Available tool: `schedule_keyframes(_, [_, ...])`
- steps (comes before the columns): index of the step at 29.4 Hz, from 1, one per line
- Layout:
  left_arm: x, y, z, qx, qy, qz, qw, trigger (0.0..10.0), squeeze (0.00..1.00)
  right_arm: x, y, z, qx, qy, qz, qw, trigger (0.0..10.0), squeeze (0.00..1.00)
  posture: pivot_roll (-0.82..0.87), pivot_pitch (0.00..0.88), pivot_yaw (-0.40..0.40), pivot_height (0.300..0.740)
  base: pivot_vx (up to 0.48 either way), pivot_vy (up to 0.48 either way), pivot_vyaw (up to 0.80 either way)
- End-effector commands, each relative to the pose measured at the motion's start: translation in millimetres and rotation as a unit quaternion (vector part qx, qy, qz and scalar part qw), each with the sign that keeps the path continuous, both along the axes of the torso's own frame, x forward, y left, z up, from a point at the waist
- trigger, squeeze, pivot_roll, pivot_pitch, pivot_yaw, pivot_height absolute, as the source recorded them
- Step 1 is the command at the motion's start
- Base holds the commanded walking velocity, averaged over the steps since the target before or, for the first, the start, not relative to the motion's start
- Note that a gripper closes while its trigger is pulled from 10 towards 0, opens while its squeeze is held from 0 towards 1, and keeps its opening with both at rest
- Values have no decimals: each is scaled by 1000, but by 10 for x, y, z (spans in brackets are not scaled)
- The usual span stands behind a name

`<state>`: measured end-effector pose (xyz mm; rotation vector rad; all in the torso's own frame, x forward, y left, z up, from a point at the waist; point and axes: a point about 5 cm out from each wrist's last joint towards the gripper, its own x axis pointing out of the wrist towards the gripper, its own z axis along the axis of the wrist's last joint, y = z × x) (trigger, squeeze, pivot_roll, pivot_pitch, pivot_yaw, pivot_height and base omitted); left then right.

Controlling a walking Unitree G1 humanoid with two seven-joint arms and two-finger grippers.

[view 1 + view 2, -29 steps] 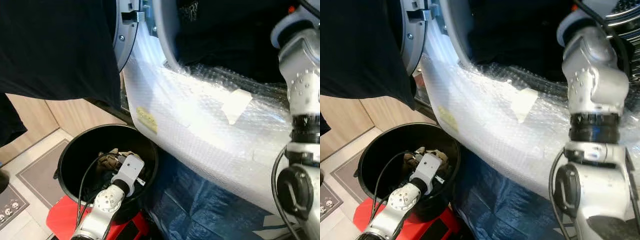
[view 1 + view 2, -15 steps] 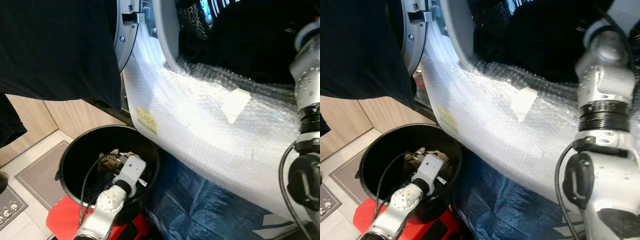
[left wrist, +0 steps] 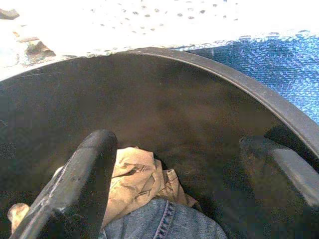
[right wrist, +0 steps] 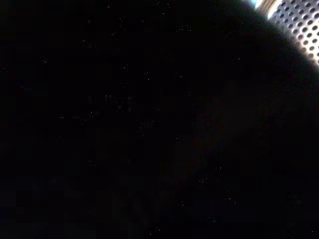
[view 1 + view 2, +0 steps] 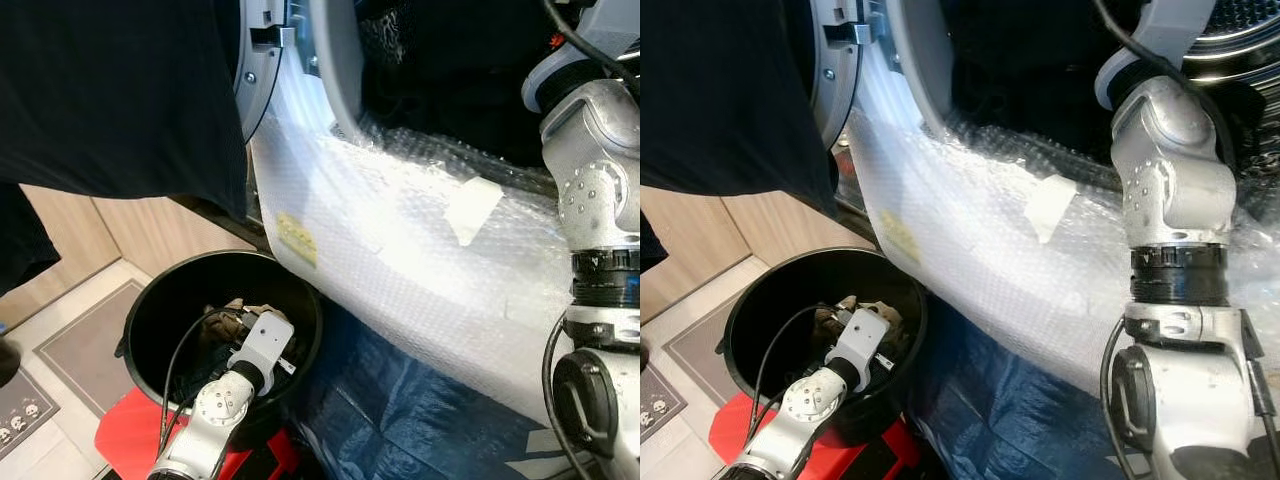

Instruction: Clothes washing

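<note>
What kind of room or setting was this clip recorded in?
Probably a home laundry corner. A front-loading washing machine with a perforated steel drum has its front wrapped in bubble wrap, and the left gripper hangs open inside a round black plastic laundry bucket that holds clothes, near wood-look cabinet panels.

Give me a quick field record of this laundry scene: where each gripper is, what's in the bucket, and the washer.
Left gripper: open, inside the round black plastic bucket
Bucket contents: crumpled tan cloth, blue denim jeans
Right arm: reaches into the washing machine drum
Washer front: wrapped in clear bubble wrap
Under bucket: red base
</note>
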<state>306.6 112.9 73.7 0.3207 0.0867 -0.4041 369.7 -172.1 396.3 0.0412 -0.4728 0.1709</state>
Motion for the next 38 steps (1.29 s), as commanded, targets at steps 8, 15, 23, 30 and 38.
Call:
schedule_keyframes(8, [-14,-38,-16,2,7,-11,1000,10000,0,-242,-100,-185,-29,58,-52,997,10000,0,23,87,-50,740,0,0,0])
schedule_keyframes(15, [-3,-41,-7,2,6,-13,1000,10000,0,-377,-102,-443,-51,97,-61,992,10000,0,6,90,-50,740,0,0,0])
schedule_keyframes(23, [-4,-52,-4,1,5,-14,1000,10000,0,-554,-233,-625,-84,127,-71,986,10000,0,5,92,-56,740,0,0,0])
schedule_keyframes(30, [6,-46,6,1,3,-14,1000,10000,0,-804,-108,-518,-95,65,51,992,10000,0,-1,90,-57,740,0,0,0])
schedule_keyframes(38, [6,-54,8,1,4,-17,1000,10000,0,-1008,-45,-589,-137,43,126,982,10000,0,-1,92,-53,740,0,0,0])
